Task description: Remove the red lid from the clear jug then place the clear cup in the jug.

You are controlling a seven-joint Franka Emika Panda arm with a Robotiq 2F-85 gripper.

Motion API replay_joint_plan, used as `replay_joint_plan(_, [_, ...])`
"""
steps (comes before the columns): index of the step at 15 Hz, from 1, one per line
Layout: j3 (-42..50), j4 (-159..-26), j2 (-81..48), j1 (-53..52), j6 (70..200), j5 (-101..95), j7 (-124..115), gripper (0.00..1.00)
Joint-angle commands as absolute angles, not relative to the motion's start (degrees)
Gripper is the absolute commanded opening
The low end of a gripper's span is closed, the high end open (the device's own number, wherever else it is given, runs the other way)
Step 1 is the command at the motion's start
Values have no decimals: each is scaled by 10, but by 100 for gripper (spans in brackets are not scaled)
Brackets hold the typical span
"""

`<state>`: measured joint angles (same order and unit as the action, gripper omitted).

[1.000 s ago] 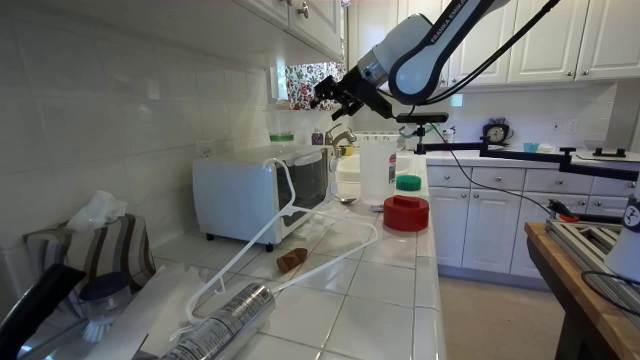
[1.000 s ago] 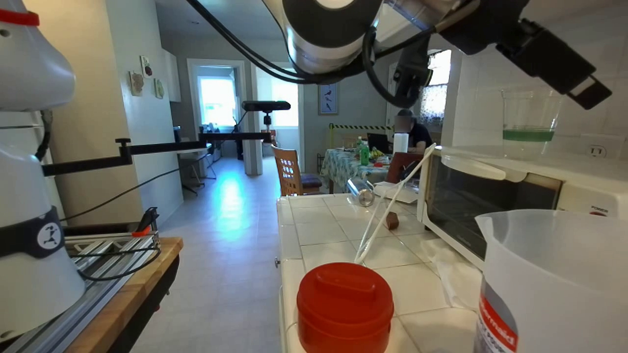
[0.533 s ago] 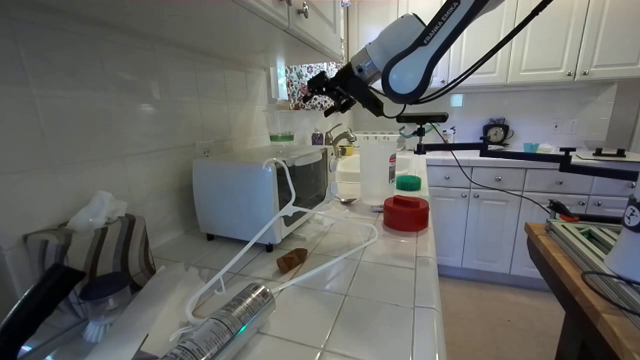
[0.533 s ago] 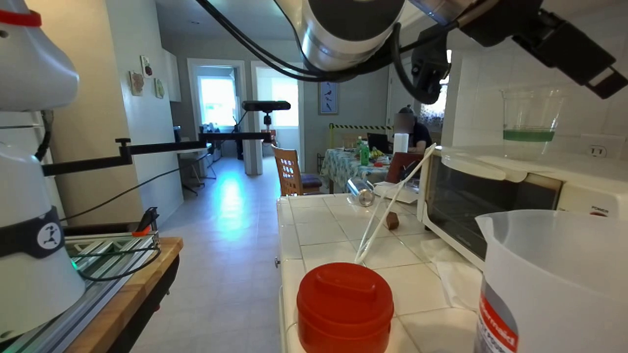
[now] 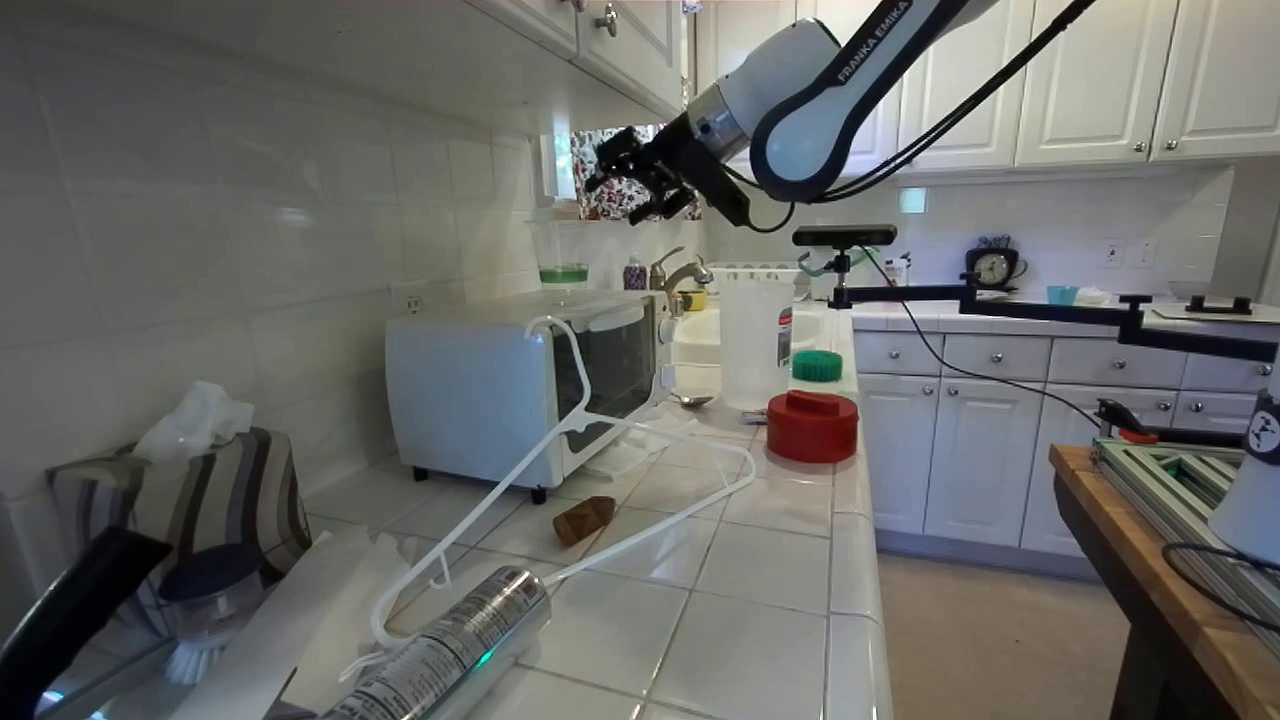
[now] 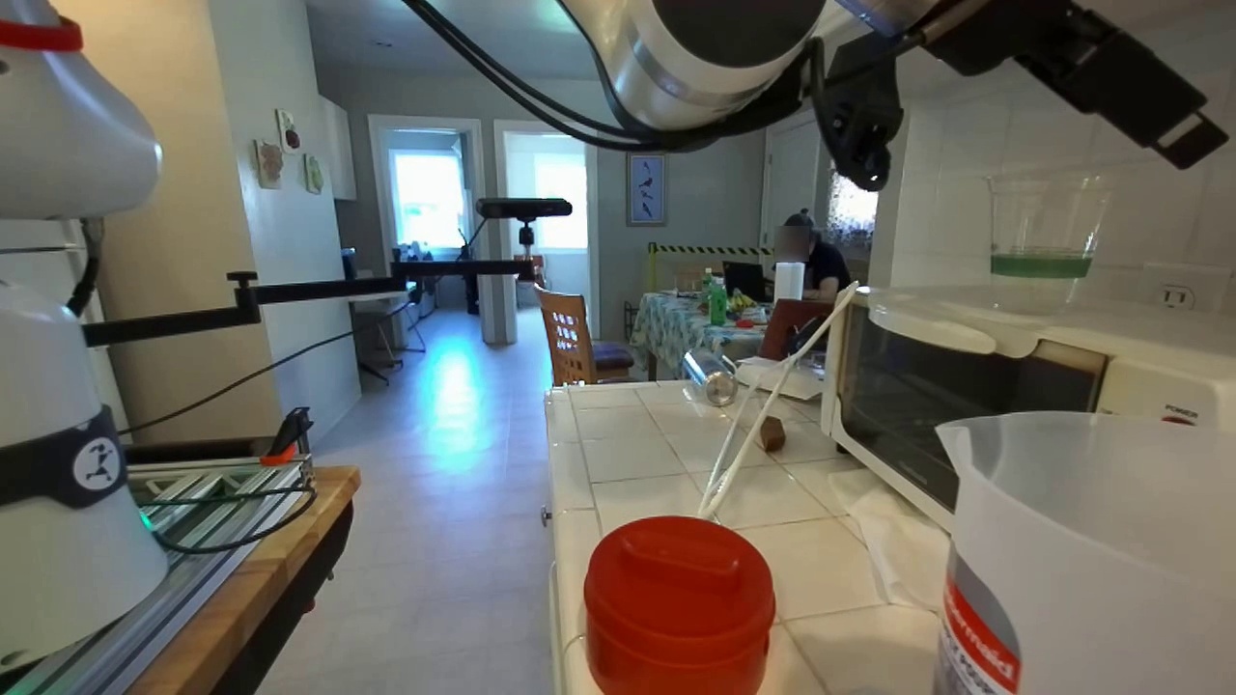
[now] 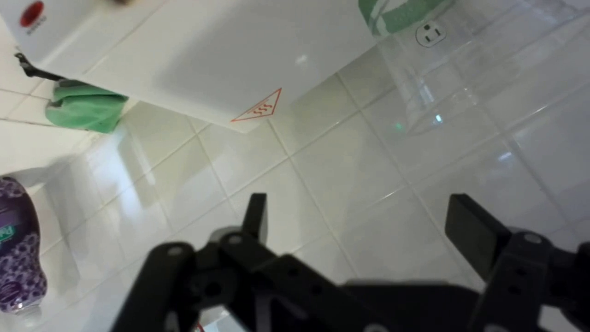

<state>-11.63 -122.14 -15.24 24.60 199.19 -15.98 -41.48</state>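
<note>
In an exterior view, shows the red lid (image 5: 812,428) on the surface (image 5: 745,580) near the clear jug (image 5: 752,345). In an exterior view, shows the clear cup (image 6: 1043,236) atop the white oven (image 6: 970,401). In the wrist view, shows the claw (image 7: 358,216) with jaws apart.

A tiled counter (image 5: 755,580) carries jug (image 5: 750,345), red lid (image 5: 812,430), oven (image 5: 475,385).

Top of an exterior view, we've got a white arm (image 5: 785,75) trimmed in black, pale FRANKA EMIKA lettering (image 5: 873,42), a black-ringed white joint cap (image 5: 795,152), a silvery collar (image 5: 716,122), black cables (image 5: 1060,30)! At left in an exterior view, we spot a red band (image 6: 39,36), a round emblem (image 6: 98,464) on the black stripe (image 6: 39,475) of the white base (image 6: 68,579); low in the wrist view, a black gripper (image 7: 362,221) with round screw heads (image 7: 533,238).
</note>
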Motion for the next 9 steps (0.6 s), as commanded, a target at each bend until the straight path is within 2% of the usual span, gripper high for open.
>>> replay_joint_plan(1, [-165, -1200, -173, 290, 1992, -195, -454, 100])
replay_joint_plan(9, [-252, -1183, -191, 370, 1961, -218, -457, 100])
